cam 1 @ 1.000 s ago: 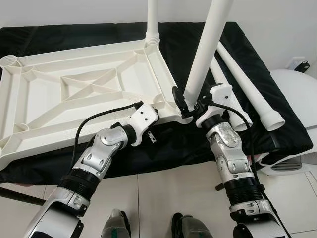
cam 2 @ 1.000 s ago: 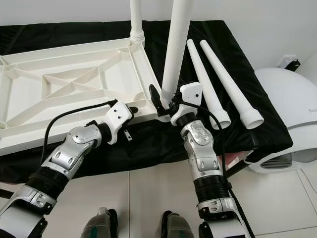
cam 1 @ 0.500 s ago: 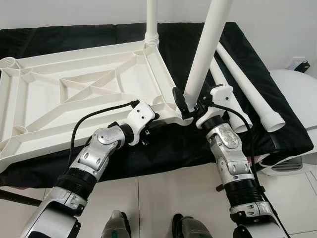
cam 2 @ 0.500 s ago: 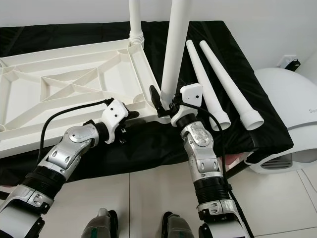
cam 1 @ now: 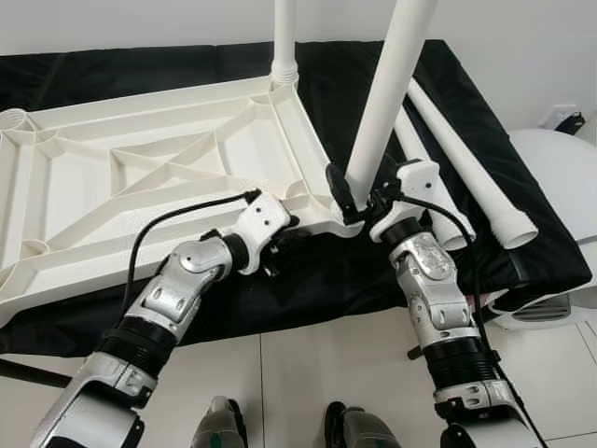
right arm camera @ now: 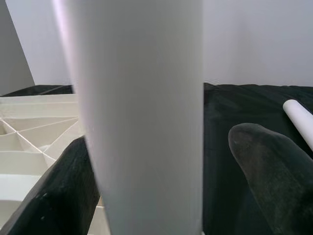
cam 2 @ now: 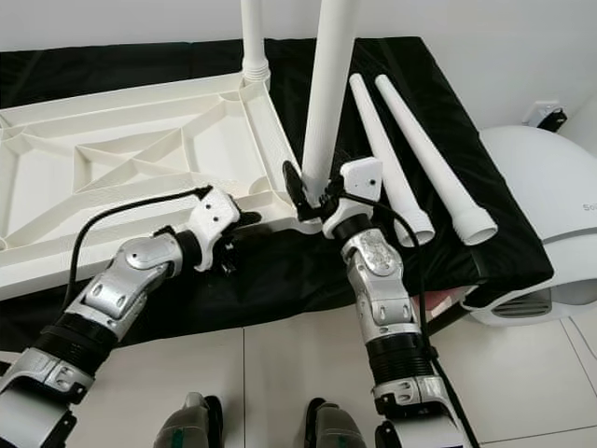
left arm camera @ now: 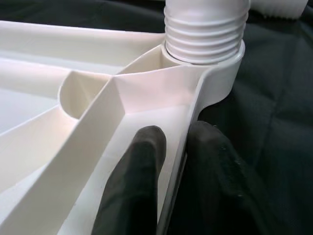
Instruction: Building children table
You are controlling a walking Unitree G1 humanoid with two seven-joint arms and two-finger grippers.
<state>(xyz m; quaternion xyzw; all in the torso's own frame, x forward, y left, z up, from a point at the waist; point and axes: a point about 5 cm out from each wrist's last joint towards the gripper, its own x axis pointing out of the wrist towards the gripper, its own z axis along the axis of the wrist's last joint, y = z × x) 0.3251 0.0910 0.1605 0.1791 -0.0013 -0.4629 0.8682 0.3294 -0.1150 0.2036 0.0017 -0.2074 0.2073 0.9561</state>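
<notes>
Inverted white tabletop (cam 1: 140, 187) lies on the black-covered worktop (cam 1: 522, 243). One table leg (cam 1: 284, 37) stands seated in the far corner socket. Right end effector (cam 1: 356, 198) is open around a second leg (cam 1: 387, 89), upright at the near corner socket just beside it. Left end effector (left arm camera: 171, 147) pinches the tabletop's edge rim, steadying it near that socket. Two loose legs (cam 2: 410, 140) lie beyond the right end effector. Judgement: roughly halfway; second leg still needs tightening, two remain.

Both silver arms bent forward, left claw (left arm camera: 166, 166) pinched nearly closed, right claw (right arm camera: 146, 181) open
</notes>
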